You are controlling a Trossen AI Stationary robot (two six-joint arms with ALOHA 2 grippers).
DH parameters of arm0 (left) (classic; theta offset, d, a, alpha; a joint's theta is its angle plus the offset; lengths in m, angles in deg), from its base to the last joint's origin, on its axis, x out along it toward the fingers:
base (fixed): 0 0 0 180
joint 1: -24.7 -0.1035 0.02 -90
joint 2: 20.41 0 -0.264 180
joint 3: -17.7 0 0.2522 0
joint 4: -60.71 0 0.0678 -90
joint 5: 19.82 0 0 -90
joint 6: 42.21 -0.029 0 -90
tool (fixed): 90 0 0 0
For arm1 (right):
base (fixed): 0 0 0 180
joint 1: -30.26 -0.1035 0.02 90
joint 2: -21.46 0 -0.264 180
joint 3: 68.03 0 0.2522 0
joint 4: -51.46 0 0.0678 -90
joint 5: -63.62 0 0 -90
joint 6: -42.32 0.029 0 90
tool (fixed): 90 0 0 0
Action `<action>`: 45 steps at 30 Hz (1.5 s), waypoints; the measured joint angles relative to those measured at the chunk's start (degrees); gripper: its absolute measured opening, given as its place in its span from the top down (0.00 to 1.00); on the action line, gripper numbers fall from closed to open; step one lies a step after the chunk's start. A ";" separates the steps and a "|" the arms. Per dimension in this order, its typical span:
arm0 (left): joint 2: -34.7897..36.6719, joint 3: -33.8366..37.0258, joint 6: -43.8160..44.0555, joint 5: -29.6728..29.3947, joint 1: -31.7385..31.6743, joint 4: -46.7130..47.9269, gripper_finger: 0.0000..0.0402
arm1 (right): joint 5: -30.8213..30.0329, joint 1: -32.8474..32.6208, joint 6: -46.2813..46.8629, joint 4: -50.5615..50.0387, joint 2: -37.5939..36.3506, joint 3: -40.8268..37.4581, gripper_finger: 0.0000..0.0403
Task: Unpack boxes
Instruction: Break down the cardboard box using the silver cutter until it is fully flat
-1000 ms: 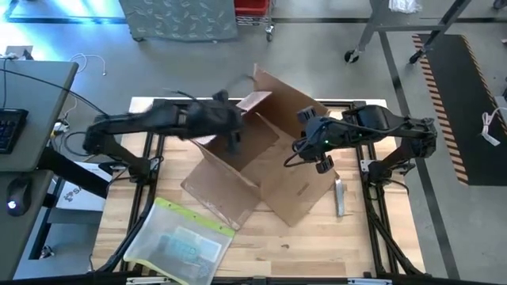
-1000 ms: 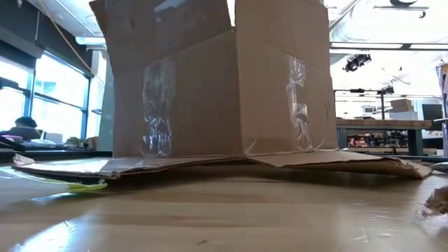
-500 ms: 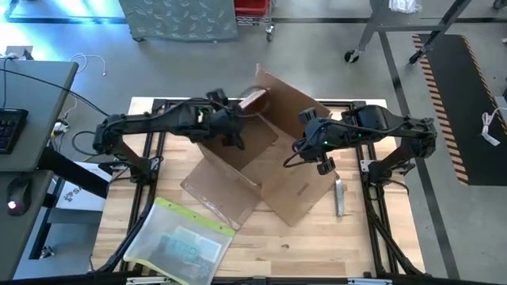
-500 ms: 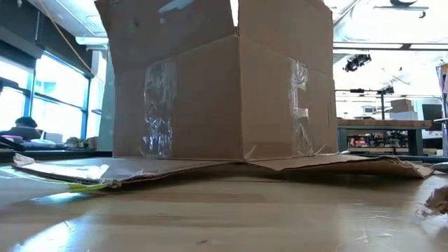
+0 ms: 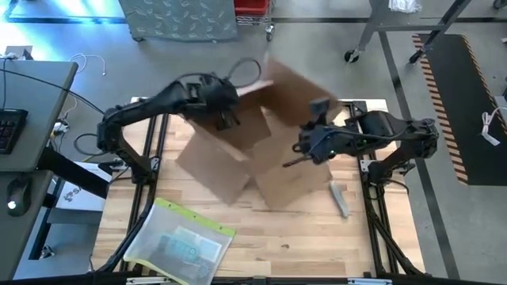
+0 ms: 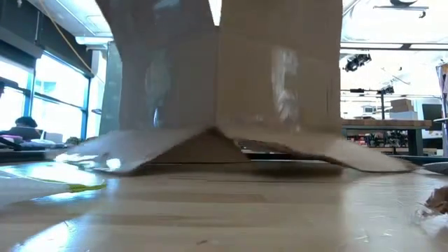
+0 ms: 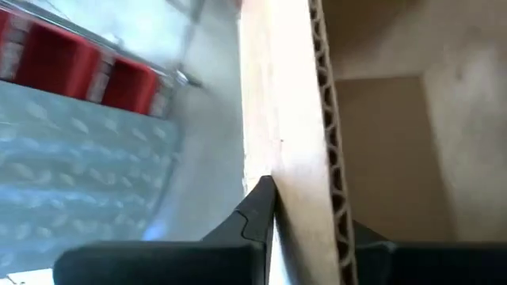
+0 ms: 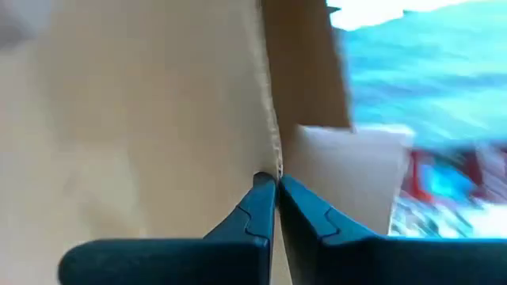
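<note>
the carton [image 5: 253,150] has lifted off the worktop [image 5: 301,237]; left gripper [image 7: 305,218] and right gripper [image 8: 276,194] fingers pinch its walls; emptying looks underway, unfinished.

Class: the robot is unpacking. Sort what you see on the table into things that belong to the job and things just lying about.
Job:
cardboard box
left claw, shut on a flap
right claw, shut on a wall

Lying about:
clear sleeve with yellow edge
small grey object

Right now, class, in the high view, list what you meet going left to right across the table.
Flat clear sleeve with yellow edge → left gripper → brown corrugated cardboard box → right gripper
</note>
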 joint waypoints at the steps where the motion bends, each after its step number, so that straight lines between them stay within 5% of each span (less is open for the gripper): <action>1: 0.06 -2.89 0.13 -0.76 0.71 1.62 0.98 | -4.73 -0.37 1.64 1.78 -0.40 0.32 1.00; 5: 0.08 -13.19 2.01 -1.95 5.62 4.29 0.99 | -19.14 -2.54 7.57 4.43 -2.82 0.76 1.00; 8: 0.06 -19.76 4.93 0.85 9.96 6.49 1.00 | -21.31 -4.89 10.52 4.90 -5.00 0.80 1.00; 13: 0.06 -27.41 10.18 8.47 14.05 6.48 1.00 | -17.01 -9.60 8.93 14.68 -8.18 0.80 1.00; 22: 0.34 -30.32 4.99 4.29 8.46 4.60 1.00 | -15.81 -5.16 -8.02 33.00 -10.31 0.78 1.00; 27: -0.40 -30.32 -4.50 0.68 3.25 -2.66 1.00 | -13.03 3.53 -10.53 33.57 -10.51 0.76 1.00; 33: -0.97 -30.31 -13.62 5.74 0.30 -17.68 1.00 | -5.85 11.63 -10.62 33.85 -10.56 0.74 1.00; 38: -0.88 -30.37 -16.11 11.16 1.46 -26.38 1.00 | -3.58 12.84 -9.08 30.17 -10.56 0.74 1.00; 45: -0.32 -30.37 -11.02 14.65 8.01 -24.38 1.00 | 1.11 9.63 -3.63 21.08 -10.54 0.71 1.00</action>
